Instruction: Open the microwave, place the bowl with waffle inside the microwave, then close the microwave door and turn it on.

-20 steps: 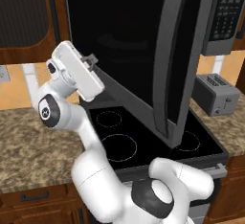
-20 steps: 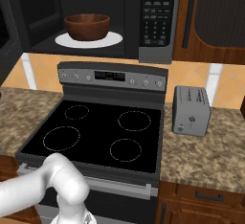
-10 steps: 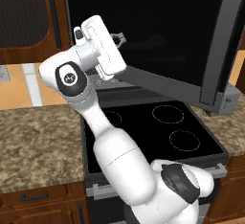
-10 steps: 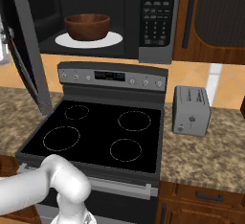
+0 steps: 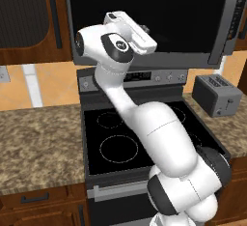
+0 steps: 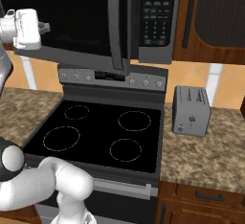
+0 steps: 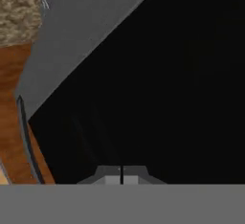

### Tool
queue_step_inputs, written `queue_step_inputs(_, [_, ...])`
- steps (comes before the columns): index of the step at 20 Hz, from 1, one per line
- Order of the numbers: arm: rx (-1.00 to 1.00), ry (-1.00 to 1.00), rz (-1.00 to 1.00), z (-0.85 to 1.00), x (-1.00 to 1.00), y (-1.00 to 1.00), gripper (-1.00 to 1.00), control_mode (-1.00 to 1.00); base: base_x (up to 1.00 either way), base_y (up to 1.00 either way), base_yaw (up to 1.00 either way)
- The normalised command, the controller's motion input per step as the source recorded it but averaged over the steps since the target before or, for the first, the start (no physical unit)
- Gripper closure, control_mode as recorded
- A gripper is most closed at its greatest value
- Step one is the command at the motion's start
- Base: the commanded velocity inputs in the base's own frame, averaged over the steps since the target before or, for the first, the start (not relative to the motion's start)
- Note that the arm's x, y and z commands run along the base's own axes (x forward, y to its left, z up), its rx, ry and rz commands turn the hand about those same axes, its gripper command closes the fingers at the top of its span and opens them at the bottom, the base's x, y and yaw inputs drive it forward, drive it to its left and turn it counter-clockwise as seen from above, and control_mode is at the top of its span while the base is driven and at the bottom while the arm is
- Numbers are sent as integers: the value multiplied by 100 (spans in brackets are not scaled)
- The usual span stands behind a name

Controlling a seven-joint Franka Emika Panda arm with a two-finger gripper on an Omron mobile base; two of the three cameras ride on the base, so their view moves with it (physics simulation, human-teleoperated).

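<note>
Microwave door (image 5: pixel 149 17) is the big black glass panel with a grey frame, up above the stove (image 5: pixel 140 133). In the left base view it covers most of the top, and its top edge is cut off by the picture. In the right base view the door (image 6: pixel 67 17) shows its long grey handle (image 6: pixel 114 24) beside the keypad (image 6: pixel 156 15) of the microwave (image 6: pixel 155 22). I cannot tell from these views if the door is fully shut or a little ajar.

The gripper (image 7: pixel 121 174) is right up against the dark glass. Its two tips sit side by side with just a thin line between them, so the hand is closed and holds nothing. The white hand (image 6: pixel 25 29) (seen from the right side) is at the door's left edge, cut off by the picture edge.

The dark glass hides whatever is inside the microwave.

A small grey toaster (image 6: pixel 191 110) stands on the speckled counter (image 6: pixel 206 156), just right of the stove.
</note>
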Motion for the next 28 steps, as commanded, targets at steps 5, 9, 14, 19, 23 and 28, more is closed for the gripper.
queue_step_inputs(5, [19,51,18,-10,100,-65,100,-100,0,0,0])
queue_step_inputs(9, [11,46,19,-27,100,-23,100,-100,0,0,0])
queue_step_inputs(14, [17,15,28,-66,70,-39,100,-100,0,0,0])
queue_step_inputs(19, [52,-44,23,-87,-100,-94,100,-100,0,0,0])
queue_step_inputs(23, [44,-52,0,-1,-100,-96,100,-100,0,0,0])
queue_step_inputs(28, [41,-31,0,30,-100,-100,100,-100,0,0,0])
